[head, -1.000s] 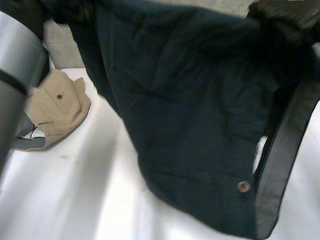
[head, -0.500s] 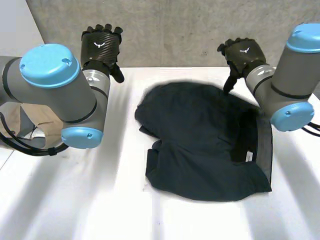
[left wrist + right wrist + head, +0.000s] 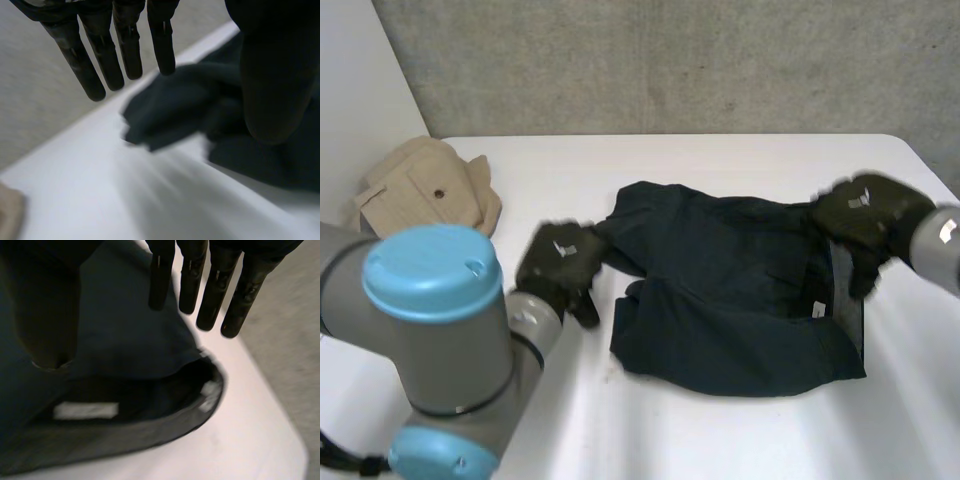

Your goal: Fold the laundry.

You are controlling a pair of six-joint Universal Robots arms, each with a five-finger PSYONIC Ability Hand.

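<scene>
No text can be read here. You see a white tag (image 3: 817, 311) inside the dark shorts (image 3: 730, 300), right of centre in the head view, but its print is illegible. So are the pale marks on the left hand (image 3: 560, 262) and the right hand (image 3: 860, 210).

Shorts (image 3: 730, 290) on table (image 3: 720, 440); left hand (image 3: 560, 262) beside left edge, right hand (image 3: 865, 212) at right; second garment (image 3: 425, 190) far-left.
</scene>
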